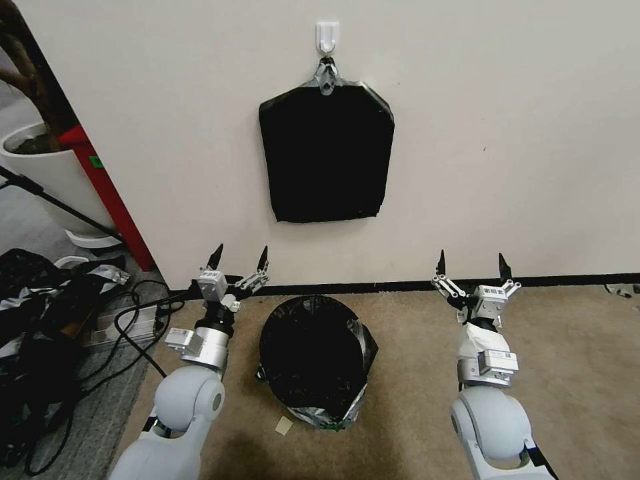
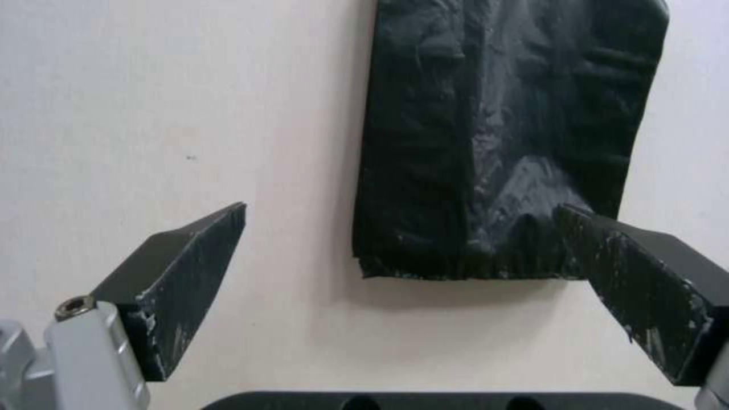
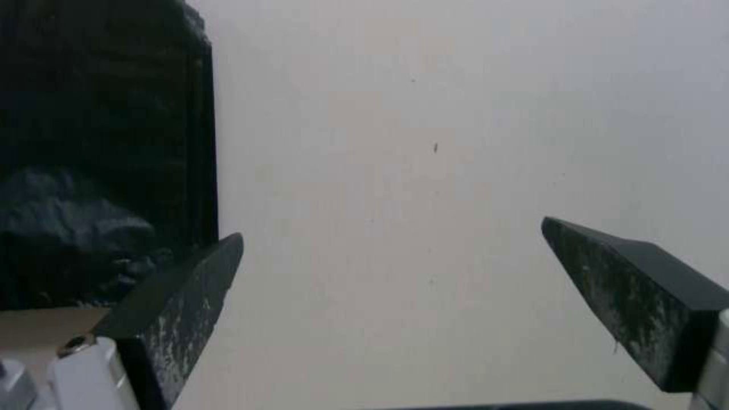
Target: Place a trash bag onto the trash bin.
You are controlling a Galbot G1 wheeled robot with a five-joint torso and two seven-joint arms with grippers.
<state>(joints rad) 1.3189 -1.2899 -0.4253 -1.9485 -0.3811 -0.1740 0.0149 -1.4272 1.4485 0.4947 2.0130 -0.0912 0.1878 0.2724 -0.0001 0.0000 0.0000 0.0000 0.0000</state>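
A glossy black trash bag [image 1: 313, 357] with grey wrinkles lies draped over a round shape on the carpet in the head view; its film hangs down the sides and hides the trash bin beneath. My left gripper [image 1: 240, 255] is raised just left of and above it, fingers spread open and empty. My right gripper [image 1: 471, 259] is raised well to the right, also open and empty. In the left wrist view the open left gripper [image 2: 401, 208] faces the wall. The open right gripper [image 3: 392, 228] also faces bare wall in the right wrist view.
A flat black pack [image 1: 325, 153] [image 2: 501, 142] [image 3: 99, 154] hangs from a white wall hook [image 1: 327, 35] above the bag. A white plant pot [image 1: 47, 167], a red post [image 1: 107, 193] and a jumble of cables and fabric [image 1: 40, 313] crowd the left. Bare carpet lies to the right.
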